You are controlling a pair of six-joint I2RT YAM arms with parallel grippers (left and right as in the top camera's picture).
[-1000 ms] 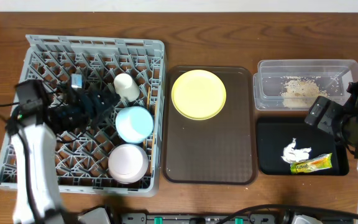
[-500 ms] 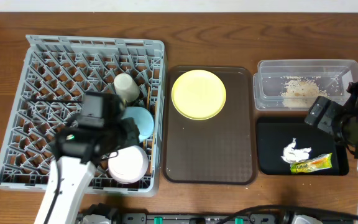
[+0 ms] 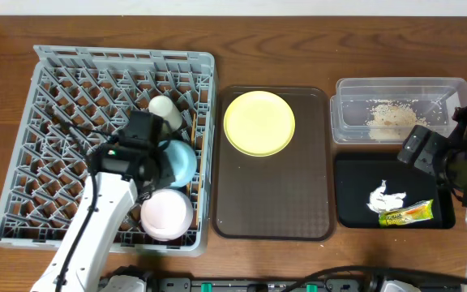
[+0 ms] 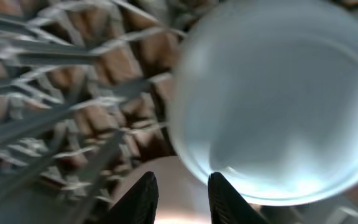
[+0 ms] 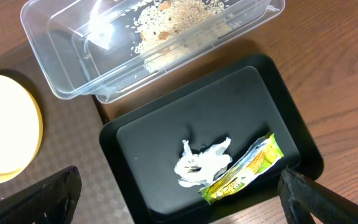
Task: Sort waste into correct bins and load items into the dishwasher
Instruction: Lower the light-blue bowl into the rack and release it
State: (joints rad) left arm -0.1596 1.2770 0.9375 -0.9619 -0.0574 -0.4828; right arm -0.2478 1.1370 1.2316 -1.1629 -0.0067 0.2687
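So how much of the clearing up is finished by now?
Mostly done. The food scraps are in the clear tub, and the tissue and wrapper lie in the black tray. The cup, blue bowl and white bowl sit in the grey rack. The left hand hovers open over the bowls, holding nothing. Left to do: the yellow plate on the brown tray.

On the left of the overhead frame I see the dish rack (image 3: 55, 97), grey with a lattice pattern, a light blue bowl (image 3: 181, 158), a white bowl (image 3: 167, 213) and a white cup (image 3: 165, 112). At centre are a yellow plate (image 3: 259, 122) and a brown tray (image 3: 274, 203). On the right are beige scraps (image 3: 392, 118), a clear tub (image 3: 355, 89), a black tray (image 3: 355, 211), a white tissue (image 3: 385, 197) and a yellow-green-orange wrapper (image 3: 407, 214).
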